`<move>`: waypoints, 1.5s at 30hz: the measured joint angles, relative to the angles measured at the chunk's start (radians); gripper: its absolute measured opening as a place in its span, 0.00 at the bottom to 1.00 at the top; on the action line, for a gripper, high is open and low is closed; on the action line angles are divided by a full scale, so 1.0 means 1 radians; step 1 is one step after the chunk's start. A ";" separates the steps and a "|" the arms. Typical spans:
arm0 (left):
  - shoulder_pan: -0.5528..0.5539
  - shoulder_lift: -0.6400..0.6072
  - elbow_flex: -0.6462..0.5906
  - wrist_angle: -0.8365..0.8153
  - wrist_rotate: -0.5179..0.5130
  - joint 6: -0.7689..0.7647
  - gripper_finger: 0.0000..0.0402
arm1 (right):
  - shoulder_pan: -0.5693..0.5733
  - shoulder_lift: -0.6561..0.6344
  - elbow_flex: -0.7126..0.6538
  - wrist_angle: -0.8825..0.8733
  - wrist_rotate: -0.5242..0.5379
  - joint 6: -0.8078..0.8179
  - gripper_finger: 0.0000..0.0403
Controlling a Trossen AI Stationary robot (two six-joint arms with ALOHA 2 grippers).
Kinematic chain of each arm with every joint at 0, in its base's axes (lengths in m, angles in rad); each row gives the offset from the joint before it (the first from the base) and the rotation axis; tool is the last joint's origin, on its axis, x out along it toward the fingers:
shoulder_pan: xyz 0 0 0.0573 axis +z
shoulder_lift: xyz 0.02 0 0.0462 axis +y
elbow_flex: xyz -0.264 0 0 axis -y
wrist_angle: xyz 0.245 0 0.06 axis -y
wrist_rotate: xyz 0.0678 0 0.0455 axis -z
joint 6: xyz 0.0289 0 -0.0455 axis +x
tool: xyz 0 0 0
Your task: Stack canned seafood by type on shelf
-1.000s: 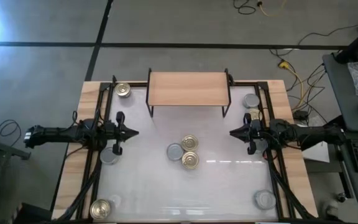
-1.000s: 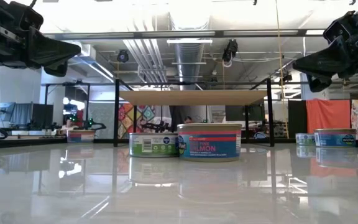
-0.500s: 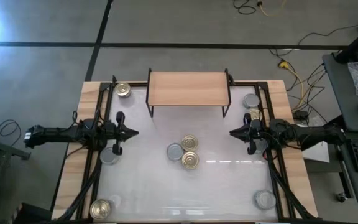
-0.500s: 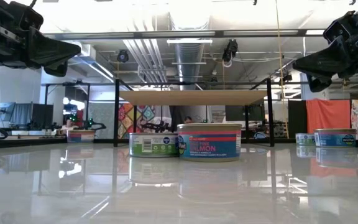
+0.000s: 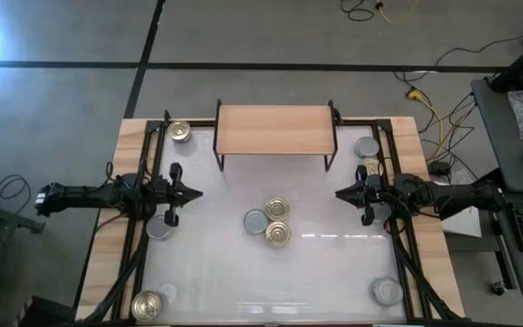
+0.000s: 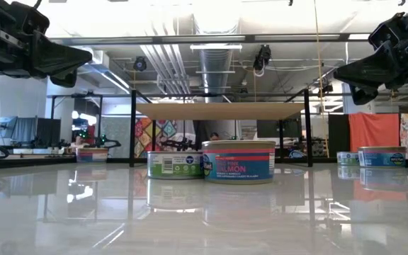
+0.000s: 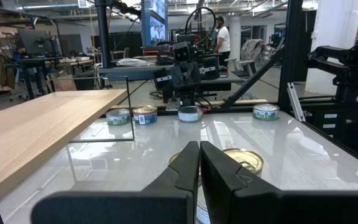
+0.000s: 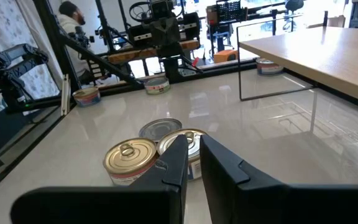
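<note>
Light wood and bare: the shelf (image 5: 275,129) at the far side of the table (image 5: 216,272) carries no tins, so the sorting job looks to be at its very start. The left gripper (image 5: 195,193) and the right gripper (image 5: 339,193) hang above the table at opposite edges, tips pointed at one another, each with its fingers pressed together and holding nothing.

Between the two sets of fingertips, slightly nearer the front edge than either, sits a cluster of three tins (image 5: 269,222): two gold-topped and one silver-topped, touching or nearly so. From the right wrist view the cluster (image 8: 157,149) lies straight ahead of the closed fingers, with the shelf off to one side of them. The other tins are scattered around the table's edges: a gold one (image 5: 179,132) and a silver one (image 5: 366,146) beside the shelf's legs, a silver one (image 5: 159,227) just below the left gripper's wrist, and one at each front corner.

The next move, by this reading, calls for one gripper to spread its fingers, drop over a tin in the cluster and close on its rim; the tight packing may leave little room for a finger between tins.
</note>
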 joint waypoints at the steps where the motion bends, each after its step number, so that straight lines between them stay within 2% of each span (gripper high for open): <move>1: 0.000 0.000 0.000 0.000 0.000 0.000 0.00 | 0.000 0.000 0.000 0.000 0.000 0.000 0.08; 4: 0.000 0.000 0.000 0.000 0.000 0.000 0.00 | 0.000 0.000 0.000 0.001 0.000 -0.011 0.08; 12: 0.000 0.000 0.000 0.000 0.000 0.000 0.00 | 0.000 0.000 0.000 0.031 0.004 -0.335 0.08; 16: 0.000 0.000 0.000 0.000 0.000 0.000 0.00 | 0.000 0.000 0.000 0.039 0.003 -0.420 0.08; 18: 0.000 0.000 0.000 0.000 0.000 0.000 0.00 | 0.001 0.001 0.000 0.062 -0.008 -0.343 0.08; 22: 0.000 0.000 0.000 0.000 0.000 0.000 0.00 | 0.000 0.002 0.000 0.106 -0.043 0.096 0.08; 23: 0.000 0.000 0.000 0.000 0.000 0.000 0.00 | 0.001 0.003 0.000 0.110 -0.022 0.152 0.08; 26: 0.000 0.000 0.000 0.000 0.000 0.000 0.00 | 0.000 0.020 0.000 0.154 0.144 0.175 0.08; 28: 0.000 0.000 0.000 0.000 0.000 0.000 0.00 | 0.000 0.029 0.000 0.199 0.197 0.208 0.08; 31: 0.000 0.000 0.000 -0.002 0.000 0.000 0.00 | 0.007 0.075 0.000 0.267 0.177 0.213 0.08; 36: 0.000 0.000 0.000 -0.002 0.000 0.000 0.00 | 0.038 0.210 0.000 0.376 0.220 0.237 0.08; 41: 0.000 0.000 0.000 -0.002 0.000 0.000 0.00 | 0.123 0.375 0.000 0.550 0.219 0.232 0.08; 45: 0.000 0.000 0.000 -0.002 0.000 0.000 0.00 | 0.215 0.496 0.002 0.605 0.247 0.254 0.08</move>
